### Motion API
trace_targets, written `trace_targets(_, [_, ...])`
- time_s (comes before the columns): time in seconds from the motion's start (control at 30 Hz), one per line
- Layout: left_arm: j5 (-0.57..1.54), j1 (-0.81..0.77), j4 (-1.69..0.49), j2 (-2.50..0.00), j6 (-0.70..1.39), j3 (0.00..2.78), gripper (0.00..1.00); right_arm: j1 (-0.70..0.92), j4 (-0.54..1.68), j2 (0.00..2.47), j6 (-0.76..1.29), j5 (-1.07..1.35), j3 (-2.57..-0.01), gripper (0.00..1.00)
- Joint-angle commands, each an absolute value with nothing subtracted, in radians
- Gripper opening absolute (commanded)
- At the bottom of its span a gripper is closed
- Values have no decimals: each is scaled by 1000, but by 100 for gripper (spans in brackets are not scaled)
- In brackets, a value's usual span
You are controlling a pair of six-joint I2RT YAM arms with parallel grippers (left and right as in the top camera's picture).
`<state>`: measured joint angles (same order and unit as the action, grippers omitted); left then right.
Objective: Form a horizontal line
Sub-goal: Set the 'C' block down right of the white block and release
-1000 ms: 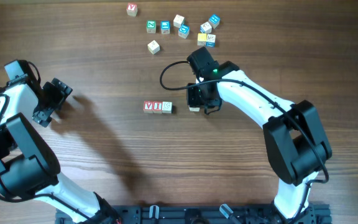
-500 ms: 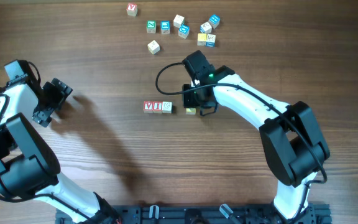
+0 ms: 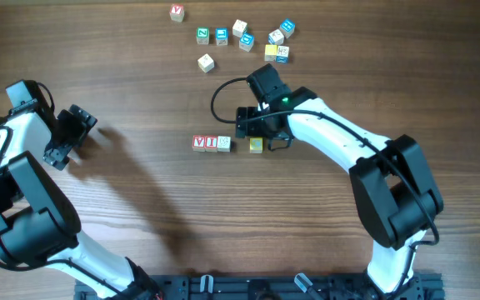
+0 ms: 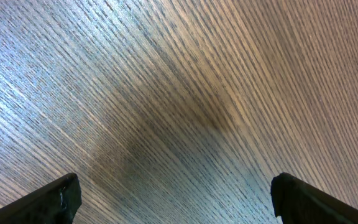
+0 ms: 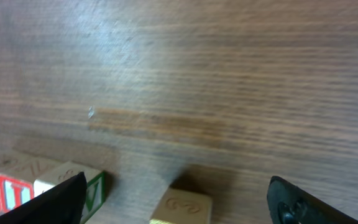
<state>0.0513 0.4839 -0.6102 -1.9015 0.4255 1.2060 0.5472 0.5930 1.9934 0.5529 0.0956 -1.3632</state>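
Fingers [image 4: 58,202] wide apart on the left; right fingers [image 5: 48,205] likewise, yellow cube [image 5: 182,210] free between, base off-frame.

A single block [image 5: 182,208] lies on the table [image 5: 229,74] between the fingers [image 5: 58,202] of the right gripper [image 3: 261,137], touching neither. A row of three blocks [image 3: 212,143] lies just outside the left-hand finger in the wrist view, seemingly a small gap away from the single block. The loose blocks [image 3: 247,37] lie well away from those fingers. Bare table lies between the fingers of the left gripper [image 4: 176,186].
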Motion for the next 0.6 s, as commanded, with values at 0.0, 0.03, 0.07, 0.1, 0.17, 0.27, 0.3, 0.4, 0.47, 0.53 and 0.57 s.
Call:
trace_targets(0.0, [56, 487, -610, -1913, 435, 1205, 100, 514, 588, 2005, 553, 67, -1361, 97])
trace_targets(0.03, [56, 487, -610, -1913, 435, 1205, 100, 505, 588, 2005, 553, 67, -1361, 98])
trace_targets(0.07, [56, 487, -610, -1913, 435, 1205, 100, 500, 588, 2005, 553, 67, -1361, 98])
trace_targets(0.1, [56, 487, -610, -1913, 435, 1205, 100, 491, 588, 2006, 552, 67, -1361, 98])
trace_targets(0.17, [56, 487, -610, -1913, 435, 1205, 100, 478, 588, 2005, 549, 67, -1361, 100])
trace_targets(0.27, [56, 487, -610, -1913, 435, 1205, 100, 466, 589, 2005, 548, 67, -1360, 100])
trace_targets(0.3, [56, 487, -610, -1913, 435, 1205, 100, 466, 589, 2006, 549, 67, -1360, 100])
trace_targets(0.4, [56, 487, -610, -1913, 435, 1205, 100, 466, 592, 2005, 549, 68, -1359, 100])
trace_targets(0.47, [56, 487, -610, -1913, 435, 1205, 100, 466, 593, 2006, 549, 68, -1359, 100])
trace_targets(0.53, [56, 487, -610, -1913, 435, 1205, 100, 466, 593, 2005, 549, 68, -1359, 100])
trace_targets(0.57, [56, 487, -610, -1913, 435, 1205, 100, 466, 593, 2006, 549, 68, -1359, 100])
